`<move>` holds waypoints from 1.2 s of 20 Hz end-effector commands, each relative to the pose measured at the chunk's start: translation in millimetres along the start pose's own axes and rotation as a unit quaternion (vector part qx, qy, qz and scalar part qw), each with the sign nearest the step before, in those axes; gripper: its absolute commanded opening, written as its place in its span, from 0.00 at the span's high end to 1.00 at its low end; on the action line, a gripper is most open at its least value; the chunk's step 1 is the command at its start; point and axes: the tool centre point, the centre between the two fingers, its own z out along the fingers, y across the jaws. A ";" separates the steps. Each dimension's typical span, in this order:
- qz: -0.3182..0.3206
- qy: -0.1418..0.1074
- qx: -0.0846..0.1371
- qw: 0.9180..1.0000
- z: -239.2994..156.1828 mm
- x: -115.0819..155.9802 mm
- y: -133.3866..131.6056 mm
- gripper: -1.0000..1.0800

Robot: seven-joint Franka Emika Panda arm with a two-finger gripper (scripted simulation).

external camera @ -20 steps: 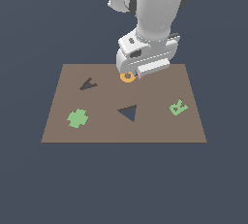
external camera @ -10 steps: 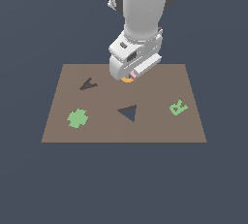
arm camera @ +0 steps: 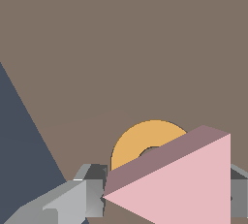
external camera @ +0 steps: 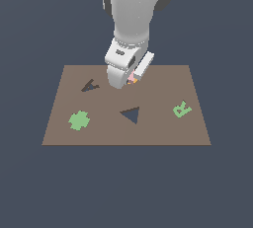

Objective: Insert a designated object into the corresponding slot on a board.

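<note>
Closest to the wrist camera, the claw [arm camera: 164,196] is pinching the pink triangle [arm camera: 186,186] from two sides, one grey finger [arm camera: 80,196] pressing at its point and the other showing at its far edge. Just past the triangle an orange ring [arm camera: 140,143] is lying flat on the brown board [arm camera: 121,48]. In the exterior view the arm is reaching down over the board's far half, the triangle peeking out pink beside the claw. Nearer that camera, the dark triangular slot [external camera: 131,115] is sitting empty, well apart from the triangle. A green cross [external camera: 79,120] is lying toward the exterior view's left, a green letter R [external camera: 182,109] toward its right, and a dark A-shaped cutout [external camera: 89,86] beside the arm.
</note>
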 end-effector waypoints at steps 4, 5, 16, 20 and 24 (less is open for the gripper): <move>-0.098 0.000 0.000 0.995 -0.7 -7.8 16.4 1.00; -0.116 0.000 0.000 0.993 -0.8 -8.8 19.5 1.00; -0.312 0.000 -0.001 0.950 -1.9 -12.5 56.6 1.00; -0.382 0.000 -0.001 0.924 -2.3 -9.9 70.4 1.00; -0.452 0.000 -0.001 0.892 -2.7 -5.1 83.9 1.00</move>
